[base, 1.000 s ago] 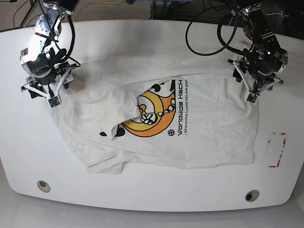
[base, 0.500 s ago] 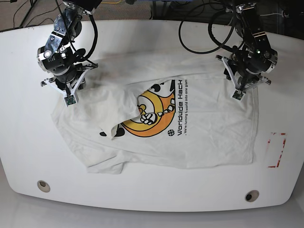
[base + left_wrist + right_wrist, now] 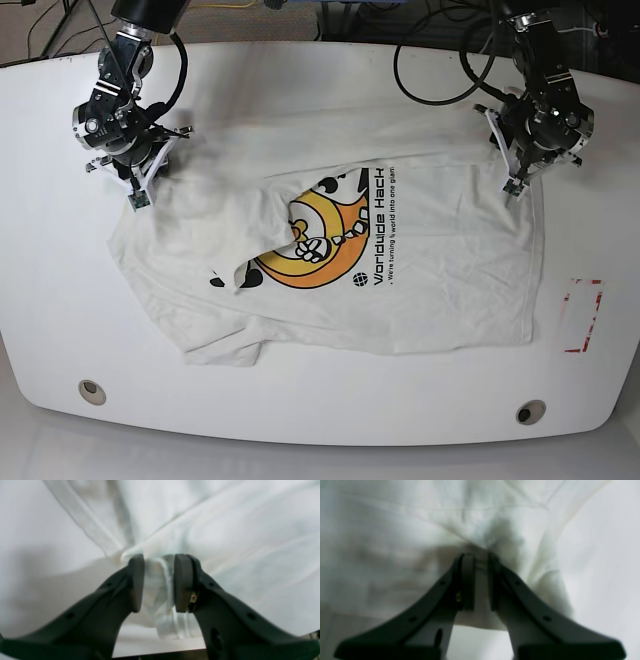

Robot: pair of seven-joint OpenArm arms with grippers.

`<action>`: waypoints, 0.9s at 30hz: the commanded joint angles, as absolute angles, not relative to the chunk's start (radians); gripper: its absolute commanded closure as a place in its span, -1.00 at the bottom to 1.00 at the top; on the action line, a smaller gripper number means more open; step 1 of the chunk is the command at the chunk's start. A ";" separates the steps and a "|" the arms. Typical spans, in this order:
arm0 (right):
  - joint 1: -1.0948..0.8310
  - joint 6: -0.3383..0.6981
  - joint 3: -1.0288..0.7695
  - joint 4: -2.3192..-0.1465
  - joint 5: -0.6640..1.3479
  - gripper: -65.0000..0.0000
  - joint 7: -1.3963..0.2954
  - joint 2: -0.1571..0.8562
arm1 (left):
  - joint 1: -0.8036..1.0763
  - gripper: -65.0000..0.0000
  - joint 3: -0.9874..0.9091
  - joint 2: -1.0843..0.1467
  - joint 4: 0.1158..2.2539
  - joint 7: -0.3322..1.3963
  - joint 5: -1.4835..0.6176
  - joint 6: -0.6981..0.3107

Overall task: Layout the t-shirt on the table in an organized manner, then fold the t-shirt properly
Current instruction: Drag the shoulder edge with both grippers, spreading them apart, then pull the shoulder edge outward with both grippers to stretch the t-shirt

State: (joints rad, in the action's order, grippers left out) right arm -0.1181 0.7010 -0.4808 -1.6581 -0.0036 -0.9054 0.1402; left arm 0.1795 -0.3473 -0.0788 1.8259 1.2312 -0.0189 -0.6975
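The white t-shirt (image 3: pixel 430 260) lies spread on the table (image 3: pixel 320 80), its orange-yellow graphic (image 3: pixel 325 240) facing up and partly covered by a folded-over flap (image 3: pixel 250 220). My left gripper (image 3: pixel 158 560) is at the shirt's far right corner (image 3: pixel 515 185) in the base view. It is shut on a bunched fold of white cloth (image 3: pixel 160 587). My right gripper (image 3: pixel 478 557) is at the shirt's far left edge (image 3: pixel 137 192) in the base view. Its jaws are pinched on the fabric (image 3: pixel 480 545).
A red-outlined rectangle (image 3: pixel 582 315) marks the table to the right of the shirt. Two round grommet holes (image 3: pixel 92 391) (image 3: pixel 530 412) sit near the front edge. Black cables (image 3: pixel 430 70) hang over the back of the table.
Both grippers have closed on the shirt's far edge. The right arm shifted inward and toward the back; the left arm moved slightly left, then back right.
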 commanded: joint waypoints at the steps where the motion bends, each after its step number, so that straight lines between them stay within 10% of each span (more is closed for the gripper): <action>1: -0.105 0.698 -0.501 -1.633 -0.002 0.73 -0.866 0.189 | 0.168 0.46 -0.346 -0.107 1.799 1.196 -0.025 -0.698; 27: -0.068 0.698 -0.518 -1.440 -0.002 0.73 -0.753 0.407 | 0.148 0.46 -0.341 -0.213 1.652 1.086 -0.025 -0.698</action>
